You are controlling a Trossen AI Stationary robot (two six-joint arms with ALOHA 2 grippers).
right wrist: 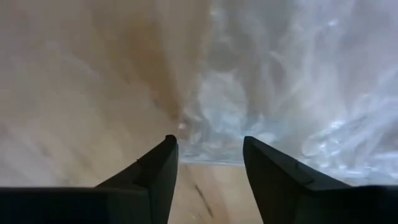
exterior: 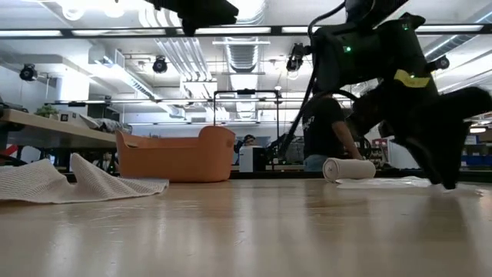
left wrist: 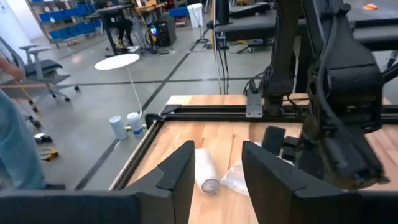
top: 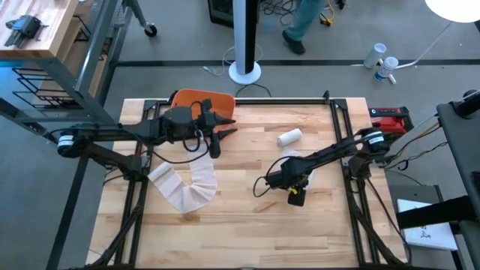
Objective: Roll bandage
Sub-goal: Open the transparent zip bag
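Observation:
An unrolled white bandage [top: 184, 187] lies loosely folded and slack on the table's left half, also in the low view [exterior: 69, 181]. A rolled bandage [top: 289, 137] lies on its side farther right [exterior: 350, 168] [left wrist: 205, 171], next to a clear plastic wrapper [top: 296, 159] [right wrist: 292, 81]. My left gripper [top: 216, 139] [left wrist: 217, 168] hangs open, raised above the table beyond the unrolled bandage. My right gripper [top: 291, 187] [right wrist: 208, 146] points down, open, low over the wrapper's near edge; nothing sits between its fingers.
An orange bin [top: 202, 99] [exterior: 177, 158] stands at the table's far left. A black frame [top: 300, 101] runs along the table's edges. Bare wood lies along the near side. People stand in the room beyond the table.

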